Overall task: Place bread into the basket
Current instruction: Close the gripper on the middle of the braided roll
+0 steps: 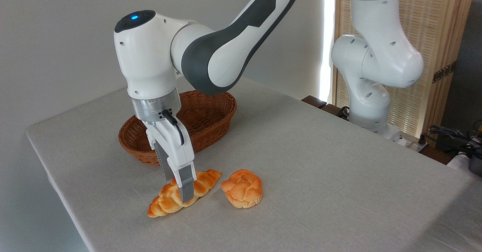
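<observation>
A: Straddling the bread (165,201) — the gripper (179,190) is down at the loaf's middle, one finger (187,182) on the near side, the other (162,165) behind it.

B: Closed on it?

A: Fingers spread about the loaf's width, at its flanks; squeeze cannot be judged. Loaf lies flat on the tabletop (301,161), toward the front-left edge.

B: Basket?

A: The basket (211,116) sits behind the gripper, nearer the back-left corner — close to the bread, not touching. A round bun (243,188) lies just right of the loaf's far tip, a small gap between.
</observation>
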